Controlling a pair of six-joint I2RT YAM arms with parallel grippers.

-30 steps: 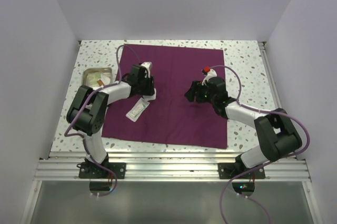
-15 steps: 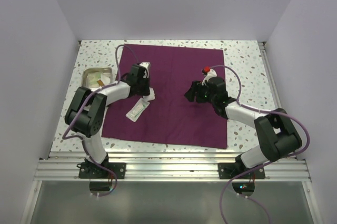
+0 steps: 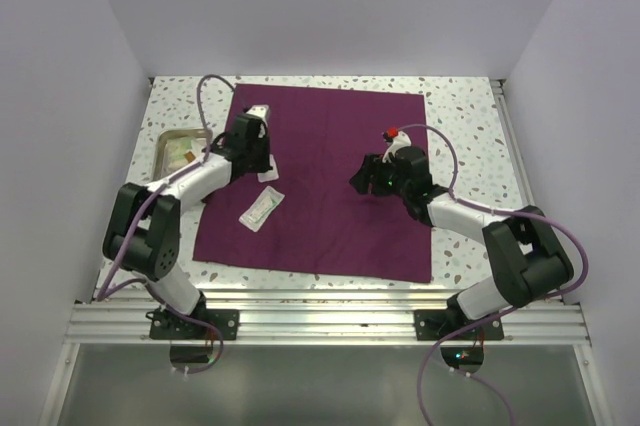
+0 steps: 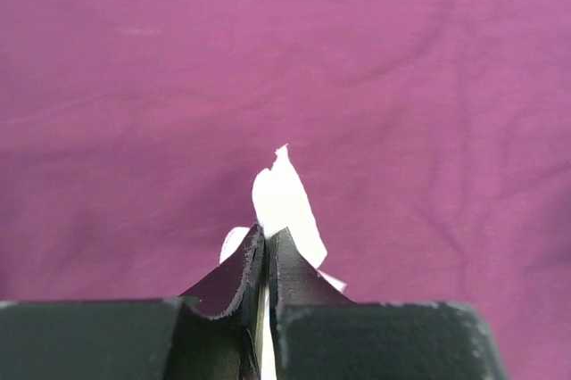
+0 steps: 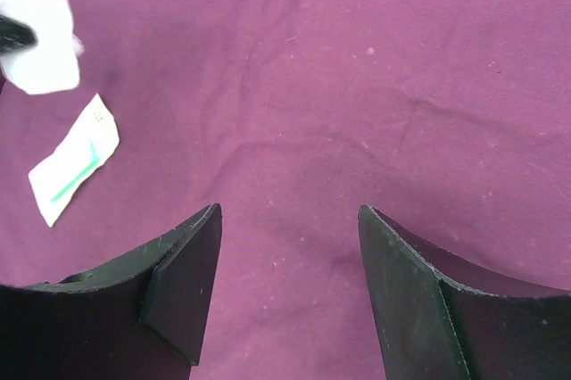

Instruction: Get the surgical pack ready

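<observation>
The plum-purple cloth [image 3: 330, 181] lies spread flat on the table. My left gripper [image 3: 266, 166] is over its left part, shut on a piece of white gauze [image 3: 271, 175], which sticks out past the fingertips in the left wrist view [image 4: 284, 202], held above the cloth [image 4: 401, 86]. A white packet with a green mark [image 3: 261, 208] lies flat on the cloth just in front of it. The small steel tray [image 3: 166, 142] sits left of the cloth with pale items inside. My right gripper [image 3: 362, 182] is open and empty over the cloth's middle [image 5: 357, 86].
The right wrist view shows the gauze [image 5: 40, 41] and packet [image 5: 74, 170] at its left edge. White walls close in the speckled table [image 3: 465, 116] on three sides. A metal rail [image 3: 330, 321] runs along the near edge.
My left arm has risen and moved slightly to the left, away from the packet, carrying the gauze with it. The right arm has not moved.
</observation>
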